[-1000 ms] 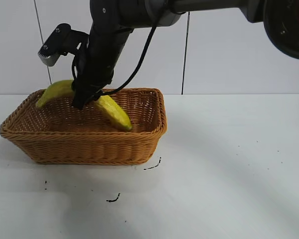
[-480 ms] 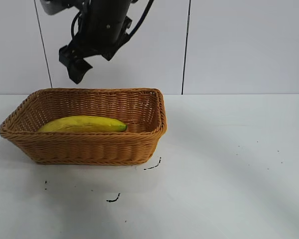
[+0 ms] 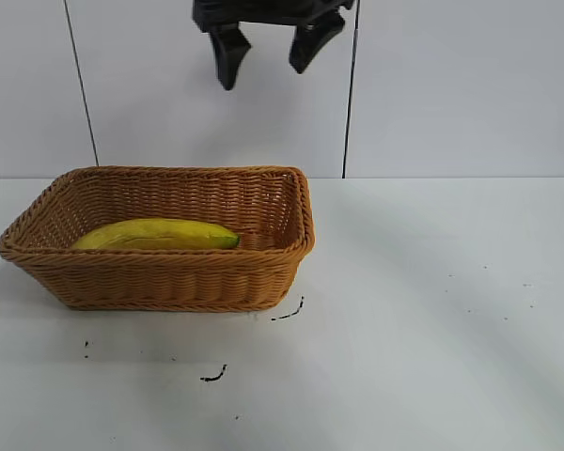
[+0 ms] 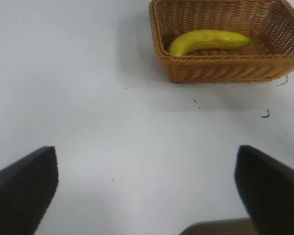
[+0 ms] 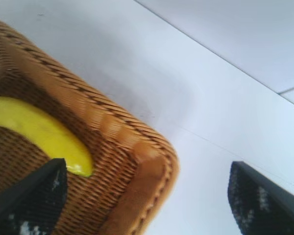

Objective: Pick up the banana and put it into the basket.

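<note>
Banana (image 3: 158,234): lying flat inside basket (image 3: 282,244), free of any grip. Right gripper (image 3: 268,42): empty, fingers spread wide, high above basket's far rim. Left gripper (image 4: 147,196): parked well away, fingers apart. Risk: slight; a low swing could clip the rim. Hidden: both arms' bodies, basket floor beneath banana.

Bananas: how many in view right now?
1. The banana lies flat inside the basket, along its floor, clear of the open right end effector high above. No others visible; the basket walls could hide little.
</note>
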You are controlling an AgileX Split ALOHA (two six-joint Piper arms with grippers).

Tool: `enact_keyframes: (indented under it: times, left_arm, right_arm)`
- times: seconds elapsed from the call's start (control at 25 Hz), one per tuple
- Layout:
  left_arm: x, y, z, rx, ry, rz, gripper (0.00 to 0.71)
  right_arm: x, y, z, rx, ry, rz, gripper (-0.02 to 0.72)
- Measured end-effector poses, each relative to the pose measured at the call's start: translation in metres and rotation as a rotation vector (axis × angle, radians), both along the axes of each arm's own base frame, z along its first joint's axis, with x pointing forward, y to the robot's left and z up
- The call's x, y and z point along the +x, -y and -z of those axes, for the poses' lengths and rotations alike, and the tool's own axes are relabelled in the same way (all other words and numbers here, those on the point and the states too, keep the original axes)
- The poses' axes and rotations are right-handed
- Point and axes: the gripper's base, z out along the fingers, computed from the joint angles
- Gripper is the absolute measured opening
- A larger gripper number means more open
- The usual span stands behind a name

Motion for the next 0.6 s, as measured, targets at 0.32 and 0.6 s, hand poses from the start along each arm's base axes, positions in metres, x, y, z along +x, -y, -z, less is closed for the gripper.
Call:
enact_keyframes:
  times: [0.32, 0.6]
  left_arm:
    - [0.0, 0.0, 0.0, 0.0, 0.0, 0.0, 0.695]
    - [0.0, 0.0, 0.0, 0.0, 0.0, 0.0, 0.695]
  right_arm:
    - [0.036, 0.1, 0.0, 0.016, -0.009, 0.184, 0.635]
    - [0.05, 0.181, 0.001, 0.027, -0.012, 0.343, 0.633]
